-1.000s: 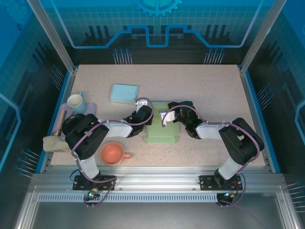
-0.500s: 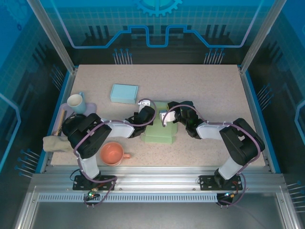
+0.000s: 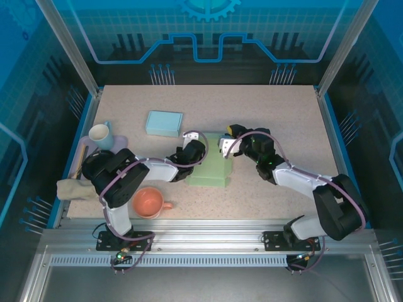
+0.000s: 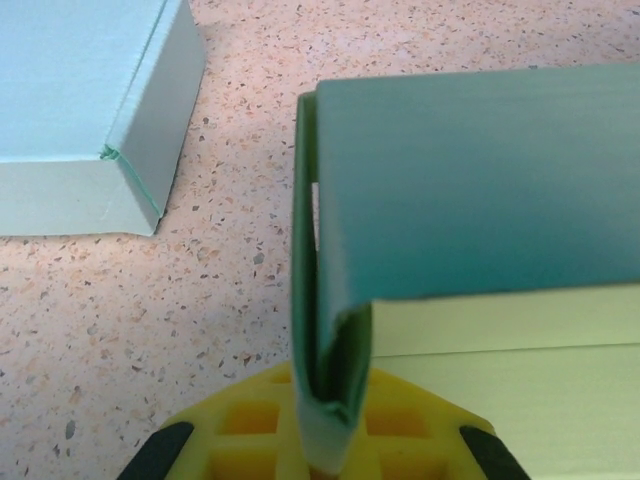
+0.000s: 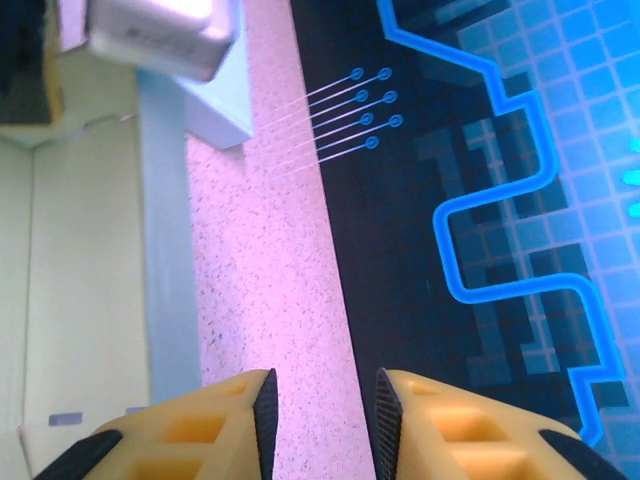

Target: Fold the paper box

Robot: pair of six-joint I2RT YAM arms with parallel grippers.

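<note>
1. Top external: paper box (image 3: pixel 211 171) in the middle of the table (image 3: pixel 283 113), left gripper (image 3: pixel 192 150) at its far-left corner, right gripper (image 3: pixel 227 143) at its far-right.
2. Left wrist: jaws pinch the box's folded wall; blue box (image 4: pixel 70 110) nearby.
3. Right wrist: jaws narrowly apart, holding nothing, beside the box.

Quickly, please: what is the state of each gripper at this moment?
Left gripper: shut on a folded wall of the green box.
Right gripper: open a little, holding nothing.
</note>
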